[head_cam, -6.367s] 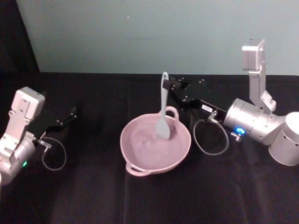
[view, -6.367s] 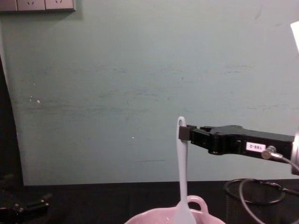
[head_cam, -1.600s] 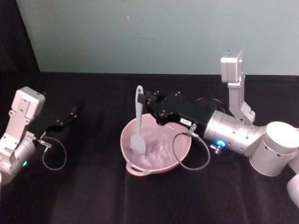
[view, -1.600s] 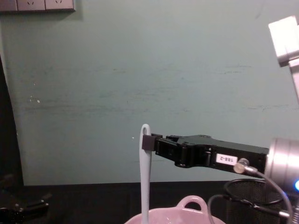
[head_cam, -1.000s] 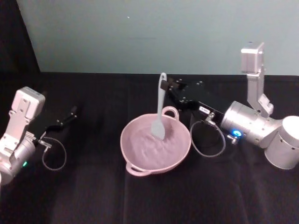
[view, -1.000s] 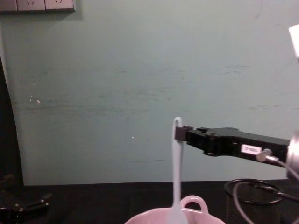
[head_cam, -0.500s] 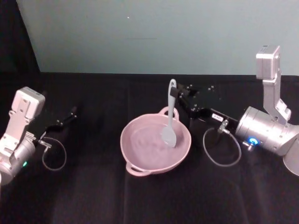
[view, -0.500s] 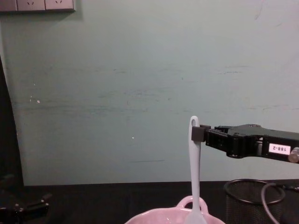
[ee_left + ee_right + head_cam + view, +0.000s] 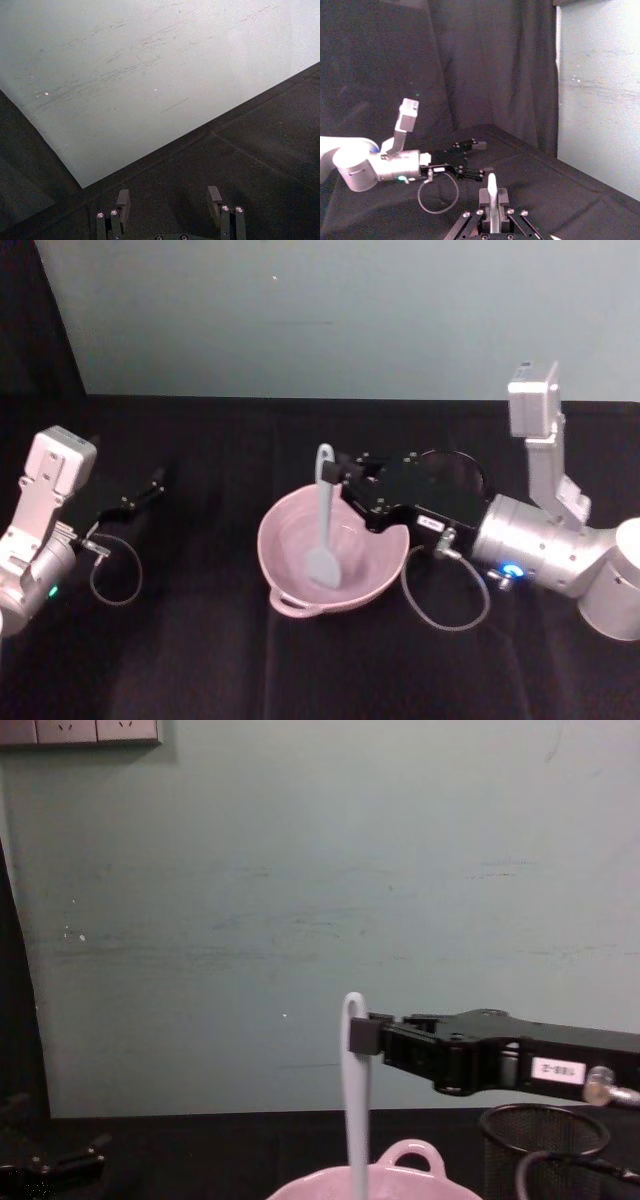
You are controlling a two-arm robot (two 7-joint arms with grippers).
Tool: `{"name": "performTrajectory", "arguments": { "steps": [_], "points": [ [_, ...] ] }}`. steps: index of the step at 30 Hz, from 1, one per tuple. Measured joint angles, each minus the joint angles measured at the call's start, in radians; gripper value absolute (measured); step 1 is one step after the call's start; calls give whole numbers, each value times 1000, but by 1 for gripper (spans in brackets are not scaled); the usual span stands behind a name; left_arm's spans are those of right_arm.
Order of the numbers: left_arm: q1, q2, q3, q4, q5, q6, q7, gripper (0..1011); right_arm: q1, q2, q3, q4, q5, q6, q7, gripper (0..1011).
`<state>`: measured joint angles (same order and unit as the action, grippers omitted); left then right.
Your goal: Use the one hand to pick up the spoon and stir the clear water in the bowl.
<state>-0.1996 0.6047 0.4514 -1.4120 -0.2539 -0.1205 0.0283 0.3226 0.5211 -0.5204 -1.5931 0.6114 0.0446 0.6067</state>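
Spoon (image 9: 325, 515) clamped near its handle end by the right gripper (image 9: 345, 475), upright over the bowl (image 9: 268, 530) for stirring, head down in its middle — left gripper (image 9: 150, 488) idle well left of it, fingers apart.

Glossy ceramic bowl (image 9: 284, 540), matt plastic spoon (image 9: 325, 518).

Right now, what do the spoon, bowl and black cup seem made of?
Spoon, in the right gripper: likely white plastic, matte, thin and uniform. Bowl: probably glazed ceramic, pale pink with glossy highlights. Cup: apparently black wire mesh, see-through lattice.
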Motion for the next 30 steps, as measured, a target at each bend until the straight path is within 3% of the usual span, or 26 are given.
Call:
{"name": "performTrajectory", "arguments": {
  "steps": [9, 18, 25, 30],
  "points": [
    [0, 0, 0, 0, 0, 0, 0, 1011, 29, -49, -30, 39, 4, -18, 6, 101],
    [0, 0, 0, 0, 0, 0, 0, 1011, 90, -102, -40, 144, -5, -45, 8, 101],
    [0, 0, 0, 0, 0, 0, 0, 1011, 126, -118, -21, 219, -13, -64, 5, 100],
    [0, 0, 0, 0, 0, 0, 0, 1011, 118, -97, 14, 227, -14, -66, -13, 101]
  ]
}}
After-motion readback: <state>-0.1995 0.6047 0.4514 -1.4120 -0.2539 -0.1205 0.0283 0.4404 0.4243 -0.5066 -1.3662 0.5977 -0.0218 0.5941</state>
